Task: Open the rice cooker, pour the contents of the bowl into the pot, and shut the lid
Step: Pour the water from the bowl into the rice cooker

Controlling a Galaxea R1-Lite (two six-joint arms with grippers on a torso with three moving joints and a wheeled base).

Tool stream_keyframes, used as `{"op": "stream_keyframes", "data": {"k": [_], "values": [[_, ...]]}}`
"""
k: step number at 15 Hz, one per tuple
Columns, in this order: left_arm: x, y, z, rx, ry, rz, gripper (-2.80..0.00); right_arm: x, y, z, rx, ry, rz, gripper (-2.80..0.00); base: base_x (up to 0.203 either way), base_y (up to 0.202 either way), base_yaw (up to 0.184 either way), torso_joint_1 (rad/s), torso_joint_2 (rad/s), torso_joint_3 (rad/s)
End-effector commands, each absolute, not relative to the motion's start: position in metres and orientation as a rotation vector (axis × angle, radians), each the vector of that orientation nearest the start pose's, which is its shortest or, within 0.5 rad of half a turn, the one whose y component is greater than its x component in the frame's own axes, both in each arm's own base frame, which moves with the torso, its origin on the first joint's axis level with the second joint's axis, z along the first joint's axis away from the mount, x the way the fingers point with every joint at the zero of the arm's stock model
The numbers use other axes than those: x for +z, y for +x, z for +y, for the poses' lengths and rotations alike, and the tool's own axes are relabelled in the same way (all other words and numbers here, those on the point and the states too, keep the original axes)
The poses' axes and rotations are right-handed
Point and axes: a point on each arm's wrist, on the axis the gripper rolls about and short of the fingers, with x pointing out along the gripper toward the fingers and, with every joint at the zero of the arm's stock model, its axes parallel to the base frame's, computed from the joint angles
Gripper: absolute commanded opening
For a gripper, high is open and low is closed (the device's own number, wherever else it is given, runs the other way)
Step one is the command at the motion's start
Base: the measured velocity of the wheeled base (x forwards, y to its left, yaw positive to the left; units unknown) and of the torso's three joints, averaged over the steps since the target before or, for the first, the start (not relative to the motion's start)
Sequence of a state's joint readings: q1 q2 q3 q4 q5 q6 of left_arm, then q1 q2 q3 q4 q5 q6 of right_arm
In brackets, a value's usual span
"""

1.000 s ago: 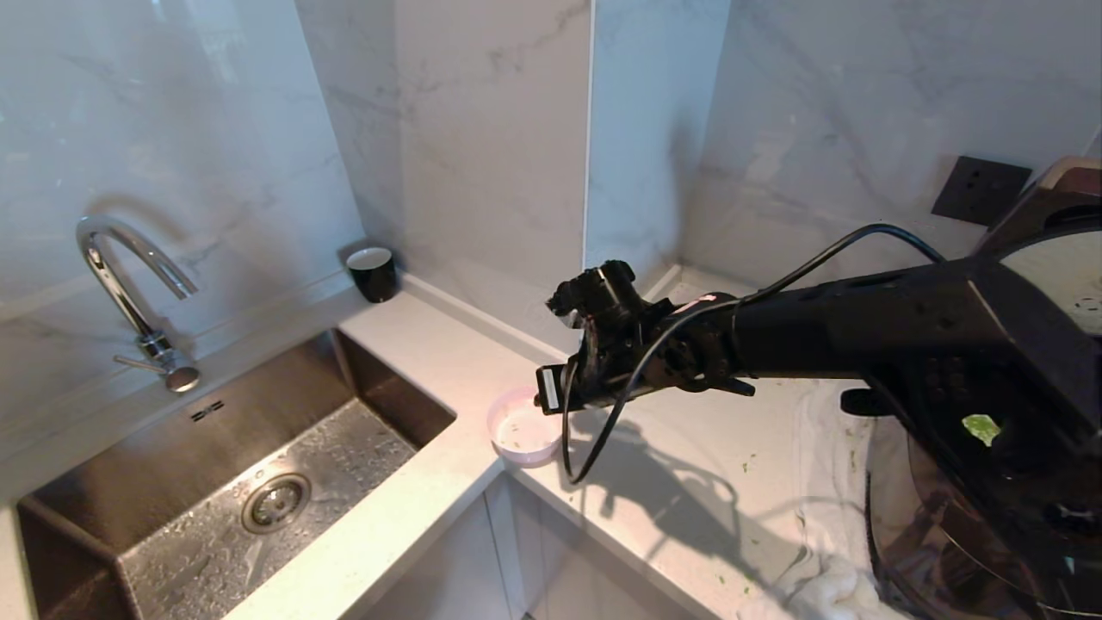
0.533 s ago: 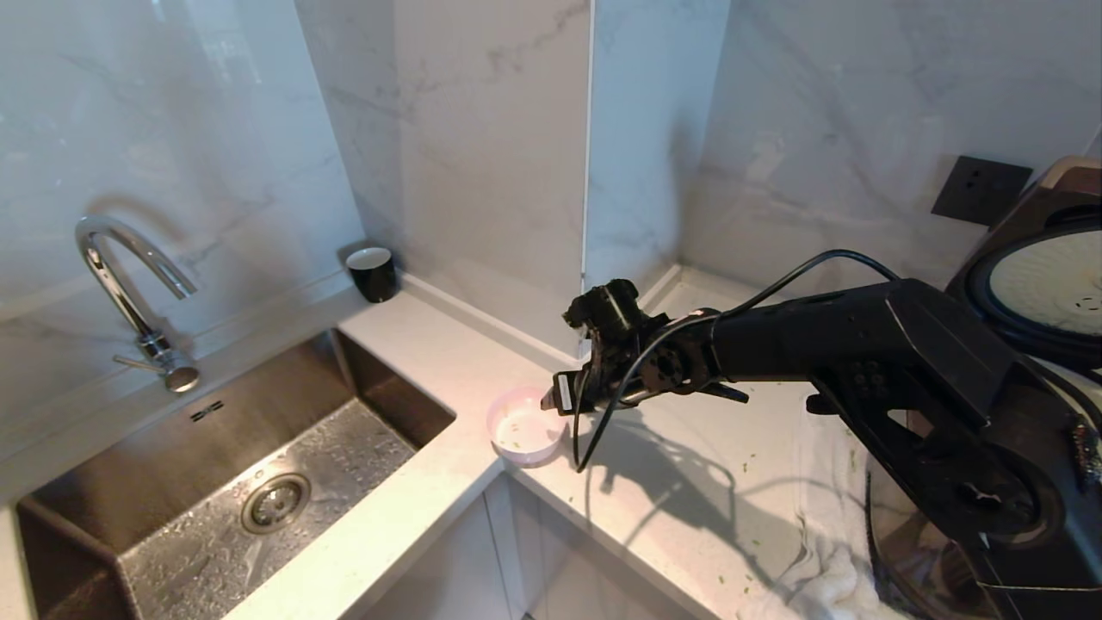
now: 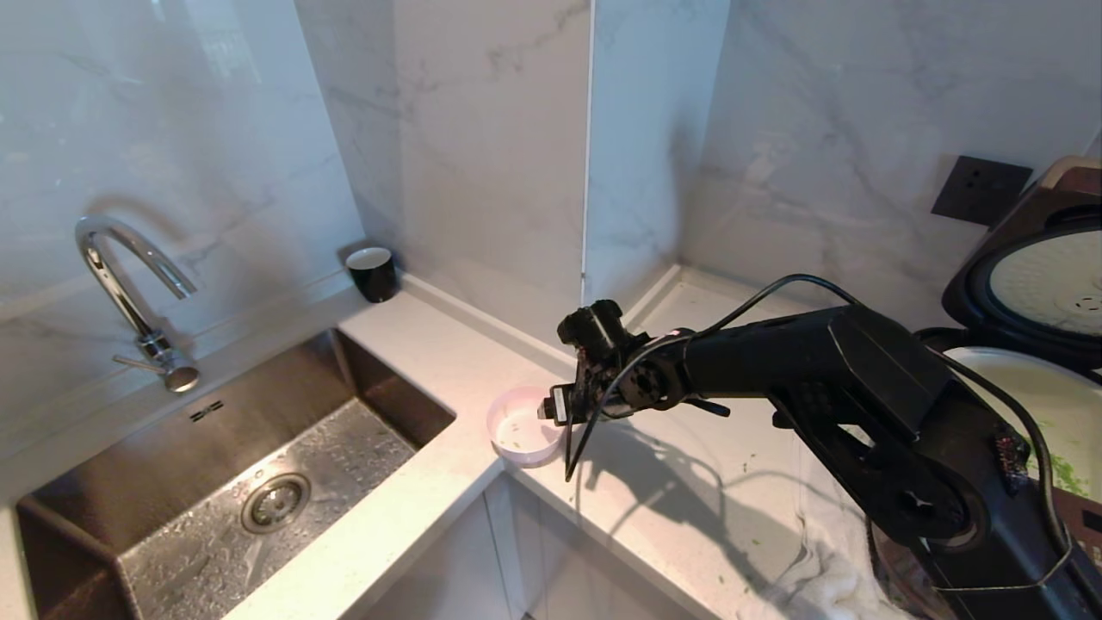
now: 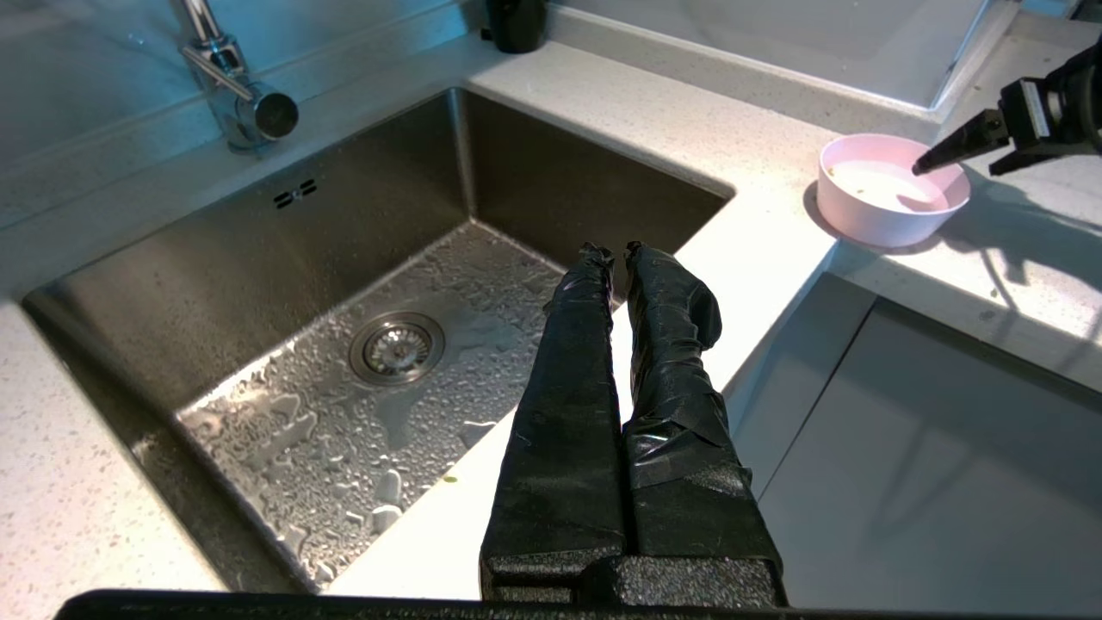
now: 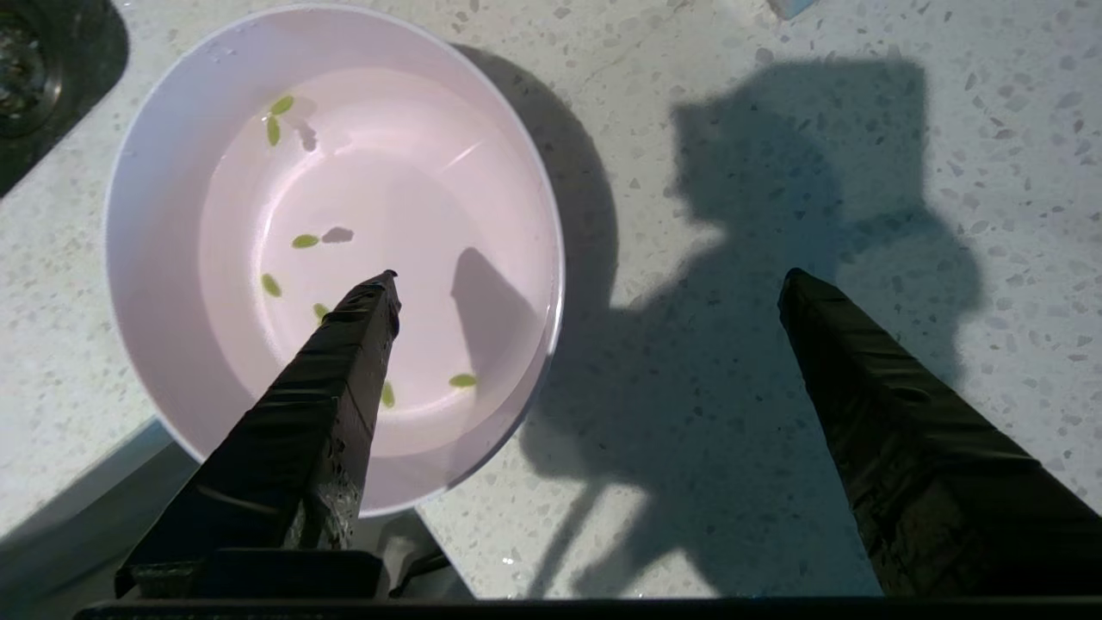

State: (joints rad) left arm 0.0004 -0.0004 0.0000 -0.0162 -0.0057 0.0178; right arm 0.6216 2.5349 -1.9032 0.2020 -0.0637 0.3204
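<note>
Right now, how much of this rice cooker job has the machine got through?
Mostly done. The lid stands open and green bits lie in the pot, so the pouring looks finished. The bowl sits on the counter, holding only a few flecks, with the right end effector open above its rim. The left end effector hangs shut by the sink. Closing the lid remains.
</note>
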Motion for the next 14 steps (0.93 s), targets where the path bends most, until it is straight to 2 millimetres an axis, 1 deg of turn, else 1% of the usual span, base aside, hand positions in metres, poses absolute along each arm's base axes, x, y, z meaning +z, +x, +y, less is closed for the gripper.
{"op": "stream_keyframes", "data": {"k": [1, 5, 8, 9, 14], "values": [[0.075, -0.022, 0.0, -0.006, 0.017, -0.009, -2.8, 0.042, 0.409, 0.296, 0.376, -0.002, 0.872, 0.0, 0.0, 0.0, 0.0, 0.0, 0.0, 0.0], [0.075, -0.022, 0.0, -0.004, 0.011, -0.009, -2.8, 0.025, 0.407, 0.301, 0.365, -0.027, 0.893, 0.0, 0.0, 0.0, 0.0, 0.0, 0.0, 0.0], [0.075, -0.022, 0.0, -0.003, 0.008, -0.009, -2.8, 0.023, 0.407, 0.301, 0.363, -0.028, 0.894, 0.0, 0.0, 0.0, 0.0, 0.0, 0.0, 0.0], [0.075, -0.022, 0.0, -0.004, 0.008, -0.009, -2.8, 0.024, 0.407, 0.301, 0.363, -0.027, 0.892, -2.8, 0.0, 0.0, 0.0, 0.0, 0.0, 0.0], [0.075, -0.022, 0.0, -0.006, 0.008, -0.009, -2.8, 0.028, 0.407, 0.301, 0.364, -0.025, 0.887, -2.8, 0.0, 0.0, 0.0, 0.0, 0.0, 0.0]]}}
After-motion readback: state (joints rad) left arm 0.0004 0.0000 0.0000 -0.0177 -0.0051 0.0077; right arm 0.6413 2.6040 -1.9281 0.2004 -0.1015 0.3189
